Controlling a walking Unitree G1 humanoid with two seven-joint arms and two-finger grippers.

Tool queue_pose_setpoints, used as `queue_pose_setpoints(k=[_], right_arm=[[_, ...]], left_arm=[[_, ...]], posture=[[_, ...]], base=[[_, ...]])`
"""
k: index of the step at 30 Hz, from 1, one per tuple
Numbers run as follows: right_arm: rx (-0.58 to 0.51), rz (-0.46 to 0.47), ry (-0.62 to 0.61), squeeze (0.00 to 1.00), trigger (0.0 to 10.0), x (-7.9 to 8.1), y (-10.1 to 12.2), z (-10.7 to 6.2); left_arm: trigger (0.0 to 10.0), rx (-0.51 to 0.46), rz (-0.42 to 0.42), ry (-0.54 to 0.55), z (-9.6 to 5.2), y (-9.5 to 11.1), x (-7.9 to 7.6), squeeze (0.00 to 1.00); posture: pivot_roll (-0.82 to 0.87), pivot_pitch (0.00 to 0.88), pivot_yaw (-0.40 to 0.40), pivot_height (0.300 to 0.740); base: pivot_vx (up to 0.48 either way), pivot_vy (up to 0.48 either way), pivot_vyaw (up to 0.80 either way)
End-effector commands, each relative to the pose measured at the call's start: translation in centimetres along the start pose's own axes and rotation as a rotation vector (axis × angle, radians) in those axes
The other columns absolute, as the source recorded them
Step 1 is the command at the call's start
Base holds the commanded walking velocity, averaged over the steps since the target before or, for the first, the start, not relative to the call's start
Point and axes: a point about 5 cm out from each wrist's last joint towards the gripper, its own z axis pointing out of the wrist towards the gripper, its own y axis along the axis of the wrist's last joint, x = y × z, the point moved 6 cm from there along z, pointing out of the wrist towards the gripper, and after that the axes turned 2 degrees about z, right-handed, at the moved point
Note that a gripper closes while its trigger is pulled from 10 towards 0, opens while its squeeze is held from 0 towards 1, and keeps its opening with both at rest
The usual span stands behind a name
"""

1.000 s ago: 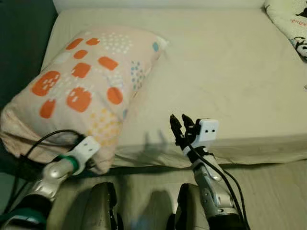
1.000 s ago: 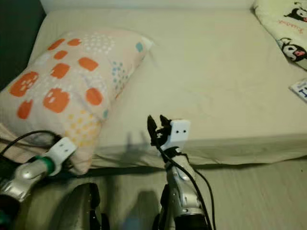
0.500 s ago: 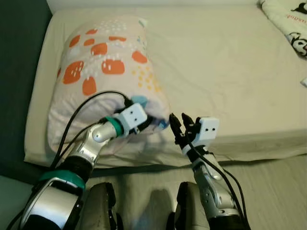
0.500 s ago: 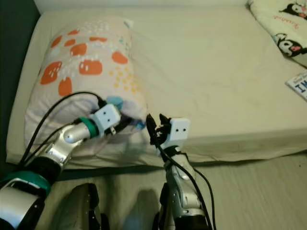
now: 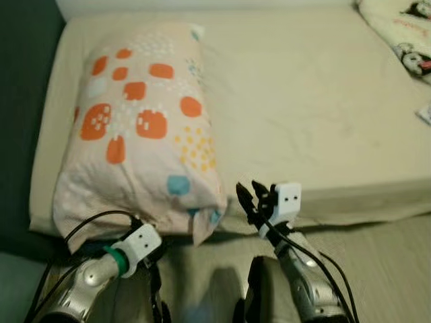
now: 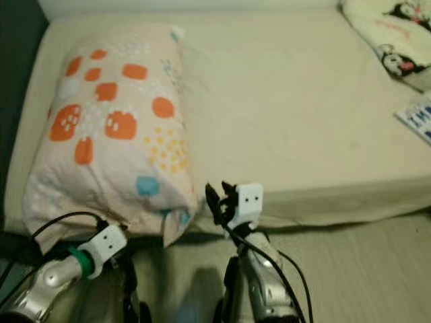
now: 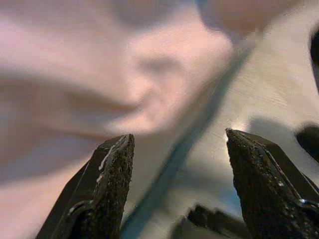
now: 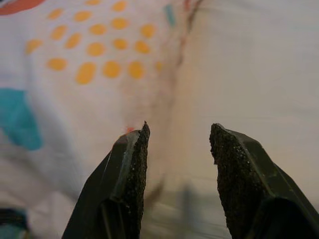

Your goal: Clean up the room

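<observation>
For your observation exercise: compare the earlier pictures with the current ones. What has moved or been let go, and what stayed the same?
The pillow was swung from lying askew to lying lengthwise along the bed's left side. The left tool, which was pressed into the pillow half a second ago, has drawn back below its near end, open and empty. The right tool stayed open at the bed edge; the blanket stayed put.

Left wrist view blurred: pillow (image 7: 99,69) reduced to soft pink folds, pattern unreadable. Left gripper (image 5: 156,250) fingertips hidden behind its own white mount in eye views. Blanket (image 6: 390,40) with cartoon print cut off at frame's right edge. Printed item (image 6: 419,116) beside it cropped, lettering too small to read.
</observation>
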Motion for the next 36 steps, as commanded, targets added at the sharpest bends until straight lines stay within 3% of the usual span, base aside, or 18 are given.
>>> queue_pose_setpoints(k=[1, 5, 8, 11, 12, 13, 14, 15, 17, 18, 19, 22, 24, 26, 29, 31, 32, 36], right_arm=[[0.061, -0.048, 0.047, 0.0, 10.0, -0.1, -1.2, -0.3], [0.089, -0.081, 0.139, 0.0, 10.0, 0.9, -1.3, -0.3], [0.188, -0.078, 0.44, 0.0, 10.0, 4.8, -2.4, -2.0], [0.204, -0.068, 0.509, 0.0, 10.0, 5.8, -2.4, -2.4], [0.244, -0.097, 0.629, 0.0, 10.0, 7.6, -2.9, -2.9], [0.274, -0.134, 0.668, 0.0, 10.0, 8.1, -3.5, -3.0], [0.274, -0.134, 0.668, 0.0, 10.0, 8.1, -3.5, -3.0], [0.302, -0.194, 0.689, 0.0, 10.0, 8.3, -4.5, -2.8], [0.318, -0.234, 0.699, 0.0, 10.0, 8.5, -5.0, -2.6], [0.326, -0.265, 0.686, 0.0, 10.0, 8.7, -5.6, -1.9], [0.326, -0.265, 0.686, 0.0, 10.0, 8.7, -5.6, -1.9], [0.328, -0.353, 0.54, 0.0, 10.0, 8.7, -6.3, 1.6], [0.28, -0.404, 0.399, 0.0, 10.0, 8.0, -5.1, 4.0], [0.266, -0.414, 0.358, 0.0, 10.0, 7.7, -4.6, 4.6], [0.16, -0.475, 0.205, 0.0, 10.0, 7.2, -1.7, 7.1], [0.16, -0.475, 0.205, 0.0, 10.0, 7.2, -1.7, 7.1], [0.114, -0.491, 0.157, 0.0, 10.0, 7.2, -0.4, 8.0], [0.023, -0.473, 0.175, 0.0, 10.0, 10.2, 1.8, 9.6]], left_arm=[[10.0, -0.036, -0.061, 0.019, -1.5, 0.7, -0.4, 0.0], [10.0, -0.047, -0.046, 0.034, -3.0, 1.4, -0.4, 0.0], [10.0, 0.028, -0.015, 0.184, -5.3, 0.3, 1.8, 0.0], [10.0, 0.055, -0.024, 0.242, -5.7, -0.4, 2.9, 0.0], [10.0, 0.122, -0.039, 0.402, -6.2, -2.0, 6.3, 0.0], [10.0, 0.173, -0.033, 0.481, -6.5, -2.7, 8.2, 0.0], [10.0, 0.173, -0.033, 0.481, -6.5, -2.7, 8.2, 0.0], [10.0, 0.211, -0.043, 0.559, -6.7, -3.4, 10.1, 0.0], [10.0, 0.233, -0.053, 0.604, -6.8, -3.8, 11.2, 0.0], [10.0, 0.257, -0.06, 0.634, -6.7, -4.3, 12.4, 0.0], [10.0, 0.257, -0.06, 0.634, -6.7, -4.3, 12.4, 0.0], [10.0, 0.328, -0.079, 0.654, -6.4, -5.3, 14.7, 0.0], [10.0, 0.326, -0.09, 0.665, -6.2, -5.0, 16.0, 0.0], [10.0, 0.321, -0.093, 0.672, -6.2, -4.8, 16.4, 0.0], [10.0, 0.229, -0.106, 0.657, -5.2, -2.7, 17.9, 0.0], [10.0, 0.229, -0.106, 0.657, -5.2, -2.7, 17.9, 0.0], [10.0, 0.2, -0.095, 0.651, -4.9, -1.8, 18.5, 0.0], [10.0, 0.16, 0.001, 0.684, -4.5, 0.7, 20.7, 0.0]], posture=[[0.14, 0.194, -0.01, 0.565], [0.14, 0.194, -0.01, 0.565], [0.17, 0.207, -0.014, 0.565], [0.17, 0.214, -0.014, 0.565], [0.17, 0.218, -0.016, 0.565], [0.16, 0.228, -0.019, 0.565], [0.16, 0.228, -0.019, 0.565], [0.16, 0.232, -0.02, 0.565], [0.16, 0.234, -0.024, 0.565], [0.15, 0.242, -0.03, 0.565], [0.15, 0.242, -0.03, 0.565], [0.13, 0.253, -0.044, 0.565], [0.12, 0.248, -0.055, 0.565], [0.12, 0.248, -0.055, 0.565], [0.12, 0.248, -0.057, 0.565], [0.12, 0.248, -0.057, 0.565], [0.12, 0.248, -0.057, 0.565], [0.14, 0.249, -0.057, 0.565]], base=[[0.0, 0.0, 0.0], [0.0, 0.0, 0.0], [0.0, 0.0, 0.0], [0.0, 0.0, 0.0], [0.0, 0.0, 0.0], [0.0, 0.0, 0.0], [0.0, 0.0, 0.0], [0.0, 0.0, 0.0], [0.0, 0.0, 0.0], [0.0, 0.0, 0.0], [0.0, 0.0, 0.0], [0.0, 0.0, 0.0], [0.0, 0.0, 0.0], [0.0, 0.0, 0.0], [0.0, 0.0, 0.0], [0.0, 0.0, 0.0], [0.0, 0.0, 0.0], [0.0, 0.0, 0.0]])
